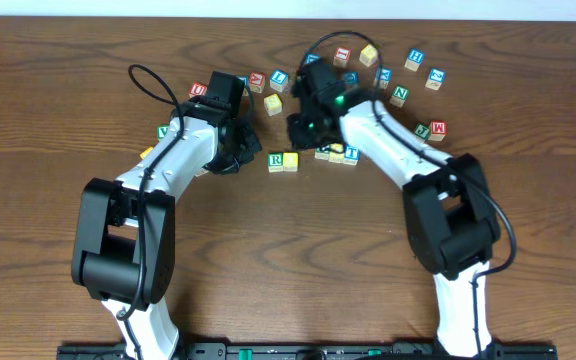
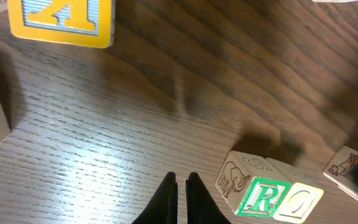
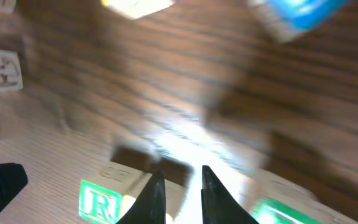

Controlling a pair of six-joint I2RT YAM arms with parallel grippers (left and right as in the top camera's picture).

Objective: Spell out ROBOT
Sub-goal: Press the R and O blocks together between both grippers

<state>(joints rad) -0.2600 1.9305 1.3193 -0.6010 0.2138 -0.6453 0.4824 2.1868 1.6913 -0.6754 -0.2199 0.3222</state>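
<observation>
The green-framed R cube [image 1: 276,160] lies on the table with a yellow-topped cube [image 1: 290,161] touching its right side. A short row of cubes ending in the blue-framed T [image 1: 351,155] sits just right of them, partly under the right arm. My left gripper [image 1: 251,150] is shut and empty, just left of the R cube [image 2: 263,197] and yellow-topped cube [image 2: 300,202]. My right gripper [image 1: 298,128] hangs above and behind the pair, its jaws slightly open with bare table between them [image 3: 180,180]. In the blurred right wrist view, the R cube [image 3: 98,202] shows at lower left and a green-framed cube [image 3: 284,211] at lower right.
Loose cubes are scattered along the back: a red U [image 1: 197,90], a yellow one [image 1: 370,54], blue ones [image 1: 435,78], a green N [image 1: 399,96] and a red M [image 1: 437,130]. A yellow-framed cube [image 2: 64,18] lies ahead of the left gripper.
</observation>
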